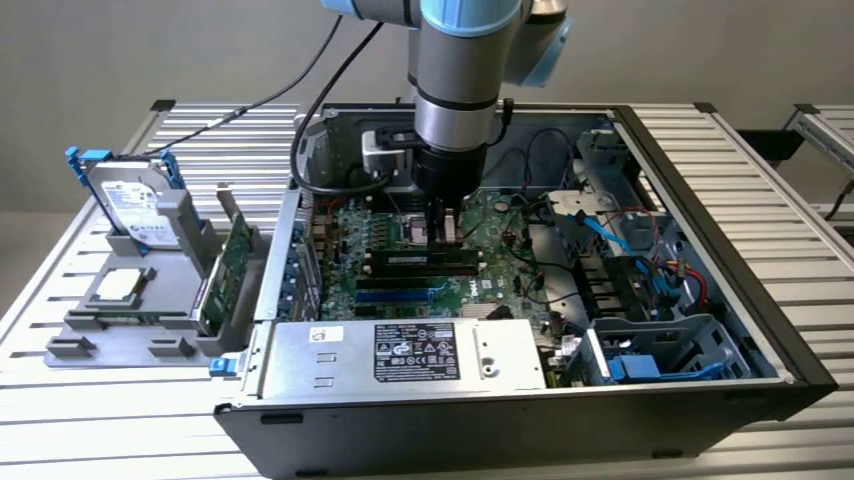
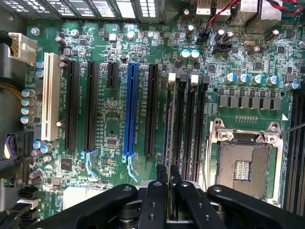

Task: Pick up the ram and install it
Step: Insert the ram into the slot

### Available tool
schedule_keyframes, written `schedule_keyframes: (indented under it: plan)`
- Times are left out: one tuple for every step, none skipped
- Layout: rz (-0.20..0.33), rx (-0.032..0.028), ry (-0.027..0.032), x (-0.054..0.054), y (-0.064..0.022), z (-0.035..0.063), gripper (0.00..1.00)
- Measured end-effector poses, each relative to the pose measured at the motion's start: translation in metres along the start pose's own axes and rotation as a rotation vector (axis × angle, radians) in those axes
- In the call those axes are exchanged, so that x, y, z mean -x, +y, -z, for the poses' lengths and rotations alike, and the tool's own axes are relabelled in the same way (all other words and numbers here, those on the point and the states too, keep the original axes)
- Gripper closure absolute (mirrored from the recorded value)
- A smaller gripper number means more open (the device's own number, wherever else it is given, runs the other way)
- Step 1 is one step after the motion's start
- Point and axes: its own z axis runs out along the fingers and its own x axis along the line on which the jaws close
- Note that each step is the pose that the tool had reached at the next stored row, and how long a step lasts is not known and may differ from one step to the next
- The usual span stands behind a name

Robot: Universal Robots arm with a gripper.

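Ram edge-on in end effector

My claw is smooth and matt black. The ram in it shows a thin green circuit-board edge. The motherboard is semi-gloss green laminate, and its CPU socket has a bright metal frame. The power supply is dull sheet metal, and the table is ribbed satin aluminium.
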Motion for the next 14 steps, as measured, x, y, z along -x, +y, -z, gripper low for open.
schedule_keyframes:
  plan:
    - [0.001, 0.0, 0.0001, 0.0, 0.0, 0.0, 0.86]
    - [0.002, -0.0001, 0.0001, 0.0, 0.0, 0.0, 0.86]
    - [0.002, -0.0001, 0.0001, 0.0, 0.0, 0.0, 0.86]
    - [0.002, -0.0002, 0.0001, 0.0, 0.0, -0.0001, 0.86]
    - [0.002, -0.0011, 0.0002, 0.0, 0.0, -0.0003, 0.86]
    - [0.002, -0.0014, 0.0001, 0.0001, 0.0, -0.0004, 0.86]
    - [0.002, -0.0015, 0.0002, 0.0001, 0.0, -0.0005, 0.86]
    - [0.002, -0.0017, 0.0002, 0.0002, 0.0, -0.0007, 0.86]
    - [0.002, -0.0021, 0.0001, 0.0003, 0.0, -0.0009, 0.86]
    - [0.002, -0.0026, 0.0001, 0.0006, -0.0001, -0.0011, 0.86]
    - [0.002, -0.0031, 0.0001, 0.0008, -0.0001, -0.0013, 0.86]
    - [0.002, -0.0034, 0.0001, 0.001, -0.0001, -0.0015, 0.86]
    - [0.002, -0.0037, 0.0001, 0.0012, -0.0001, -0.0017, 0.86]
    - [0.002, -0.0039, 0.0001, 0.0015, -0.0001, -0.0018, 0.86]
